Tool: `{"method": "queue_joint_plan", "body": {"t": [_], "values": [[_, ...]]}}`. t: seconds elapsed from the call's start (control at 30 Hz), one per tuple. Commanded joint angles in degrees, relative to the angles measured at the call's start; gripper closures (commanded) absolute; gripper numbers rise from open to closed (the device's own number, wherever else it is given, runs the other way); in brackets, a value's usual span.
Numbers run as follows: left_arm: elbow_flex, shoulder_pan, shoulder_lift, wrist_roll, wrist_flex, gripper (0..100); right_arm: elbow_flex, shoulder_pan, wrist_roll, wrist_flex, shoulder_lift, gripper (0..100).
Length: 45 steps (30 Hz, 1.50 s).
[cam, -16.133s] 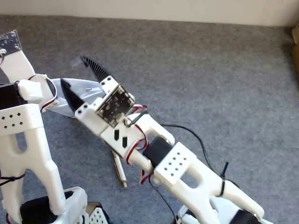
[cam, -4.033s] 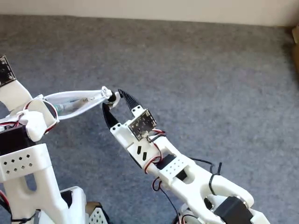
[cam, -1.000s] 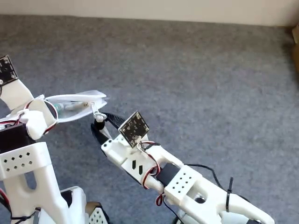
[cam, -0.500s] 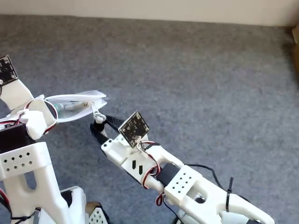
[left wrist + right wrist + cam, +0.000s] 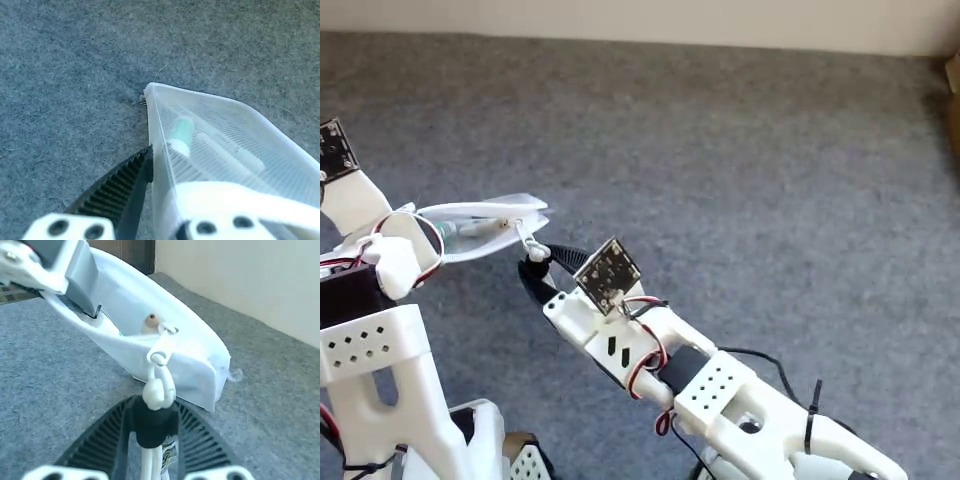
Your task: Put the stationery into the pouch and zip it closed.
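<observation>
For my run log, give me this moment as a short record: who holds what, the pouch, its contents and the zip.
left gripper: shut on the pouch
right gripper: shut on the zipper pull
pouch state: translucent white, mouth open
contents: pen with a green part, others unclear
surface: grey carpet

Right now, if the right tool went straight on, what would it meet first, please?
Probably the pouch, right beyond the zip pull that the right tool grips; depth is unclear.
</observation>
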Motion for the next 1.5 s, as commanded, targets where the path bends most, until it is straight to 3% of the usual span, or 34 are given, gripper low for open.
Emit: {"method": "queue_joint_plan", "body": {"t": [0.0, 0.2, 0.73, 1.03, 1.23, 1.47], "values": [[0.04, 1.1, 0.22, -0.53, -0.88, 95, -3.47, 0.75, 0.7, 7.43, -0.13, 99.5], [1.27, 1.1, -0.13, -0.53, -1.58, 94, -9.54, 0.75, 0.7, 17.98, -0.13, 99.5], [1.45, 1.1, -0.13, -0.53, -1.93, 94, -9.98, 0.75, 0.7, 19.47, -0.13, 99.5], [1.19, 1.1, -0.13, -0.53, -1.76, 94, -14.2, 0.48, 4.75, 35.56, -6.9, 99.5], [1.1, 1.27, -0.22, -0.53, -1.49, 82, -16.75, 0.57, 4.84, 42.68, -8.84, 99.5], [0.4, 1.45, -0.22, -0.53, -1.67, 81, -16.66, 0.75, 4.75, 50.24, -9.01, 99.5]]}}
